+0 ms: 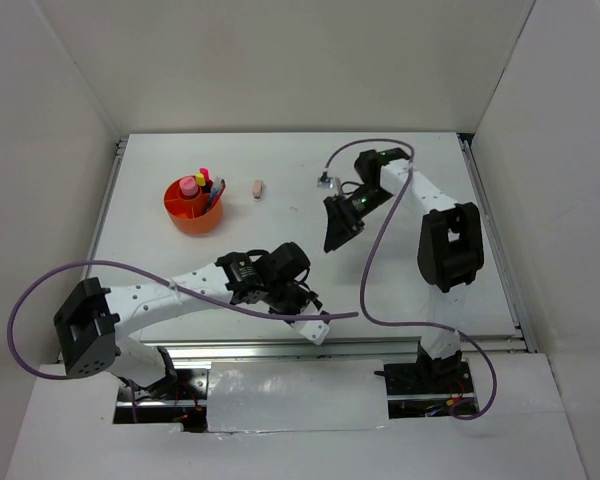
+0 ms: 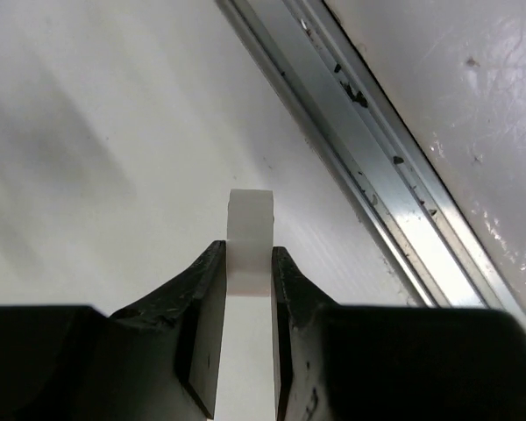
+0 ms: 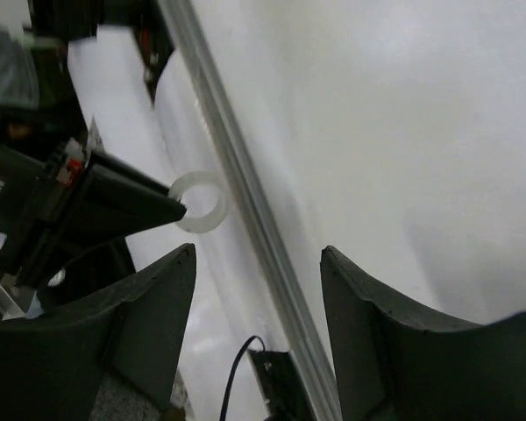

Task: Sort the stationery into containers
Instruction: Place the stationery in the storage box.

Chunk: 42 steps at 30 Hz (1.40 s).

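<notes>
Beside the metal rail, my left claw clamps the clear tape ring for the round orange tub; right claw apart.

Hidden or too small
Seen from the left wrist, the tape ring has its lower half hidden between the fingers of the left gripper. Overhead, the contents of the tub are too small to tell apart, and the pink bit right of it cannot be identified.
</notes>
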{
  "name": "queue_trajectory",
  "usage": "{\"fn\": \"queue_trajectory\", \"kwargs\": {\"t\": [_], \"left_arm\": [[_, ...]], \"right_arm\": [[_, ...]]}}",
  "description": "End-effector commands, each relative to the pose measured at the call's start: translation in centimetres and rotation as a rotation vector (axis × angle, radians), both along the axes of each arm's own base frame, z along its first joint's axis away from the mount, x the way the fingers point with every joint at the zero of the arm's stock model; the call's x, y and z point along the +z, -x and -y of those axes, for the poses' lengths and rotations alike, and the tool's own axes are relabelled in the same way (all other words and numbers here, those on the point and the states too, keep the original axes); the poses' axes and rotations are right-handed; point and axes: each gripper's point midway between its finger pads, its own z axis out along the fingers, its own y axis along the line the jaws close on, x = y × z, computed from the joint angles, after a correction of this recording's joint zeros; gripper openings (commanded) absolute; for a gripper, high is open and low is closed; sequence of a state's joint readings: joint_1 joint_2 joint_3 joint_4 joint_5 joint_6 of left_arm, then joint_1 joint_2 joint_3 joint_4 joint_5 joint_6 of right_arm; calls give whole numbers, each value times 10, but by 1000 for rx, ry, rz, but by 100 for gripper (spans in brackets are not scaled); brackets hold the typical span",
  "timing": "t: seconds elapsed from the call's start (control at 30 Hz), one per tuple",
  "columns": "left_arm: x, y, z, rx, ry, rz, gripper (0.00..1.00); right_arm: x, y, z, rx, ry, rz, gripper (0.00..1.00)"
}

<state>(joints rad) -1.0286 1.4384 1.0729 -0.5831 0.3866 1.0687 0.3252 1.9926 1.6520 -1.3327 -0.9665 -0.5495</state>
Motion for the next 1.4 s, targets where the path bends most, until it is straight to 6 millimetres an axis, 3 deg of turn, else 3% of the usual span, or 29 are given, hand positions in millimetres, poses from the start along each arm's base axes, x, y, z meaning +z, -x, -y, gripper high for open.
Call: {"fn": "queue_trajectory", "kwargs": {"t": [0.0, 0.07, 0.1, 0.17, 0.2, 0.27, 0.3, 0.33, 0.37, 0.43, 0.47, 0.53, 0.57, 0.67, 0.73, 0.8, 0.87, 1.03, 1.23, 1.37], "left_arm": [[30, -6, 11, 167, 103, -62, 0], [47, -22, 18, 346, 157, -138, 0], [57, -50, 16, 470, 204, -140, 0], [85, -85, 17, 686, 282, -271, 0], [94, -122, -1, 820, 328, -323, 0], [118, -168, -17, 1046, 431, -483, 0], [129, -212, -55, 1180, 519, -505, 0], [140, -227, -69, 1280, 593, -616, 0], [146, -258, -115, 1406, 676, -616, 0], [161, -288, -162, 1551, 782, -568, 0], [164, -303, -204, 1654, 825, -527, 0], [172, -315, -250, 1786, 869, -461, 0], [174, -319, -291, 1870, 898, -419, 0], [180, -320, -346, 1961, 909, -309, 0], [179, -322, -369, 1985, 871, -219, 0], [172, -329, -377, 1945, 797, -168, 0], [147, -331, -380, 1912, 682, -212, 0], [126, -345, -398, 1876, 597, -227, 0], [96, -356, -390, 1820, 509, -298, 2], [88, -358, -377, 1787, 492, -321, 6]], "right_arm": [[38, -33, 25, -147, -35, -25, 66], [45, -54, 47, -241, -43, -18, 66], [47, -61, 53, -267, -46, -11, 66], [51, -75, 68, -338, -42, 8, 65], [47, -78, 72, -354, -38, 17, 65], [45, -80, 80, -381, -18, 32, 65], [40, -78, 82, -384, -10, 31, 65], [38, -77, 83, -384, -1, 34, 65], [37, -75, 84, -385, 4, 38, 65], [31, -71, 85, -382, 17, 31, 65], [28, -69, 87, -382, 27, 28, 65], [24, -66, 87, -378, 35, 27, 64], [21, -65, 88, -379, 38, 23, 64], [18, -63, 88, -379, 35, 14, 64], [16, -62, 86, -372, 36, 5, 64], [16, -64, 85, -370, 34, 7, 63], [16, -64, 86, -370, 37, 6, 63], [14, -59, 88, -357, 52, 12, 63], [9, -55, 91, -354, 63, 4, 62], [7, -55, 91, -354, 63, 2, 62]]}}
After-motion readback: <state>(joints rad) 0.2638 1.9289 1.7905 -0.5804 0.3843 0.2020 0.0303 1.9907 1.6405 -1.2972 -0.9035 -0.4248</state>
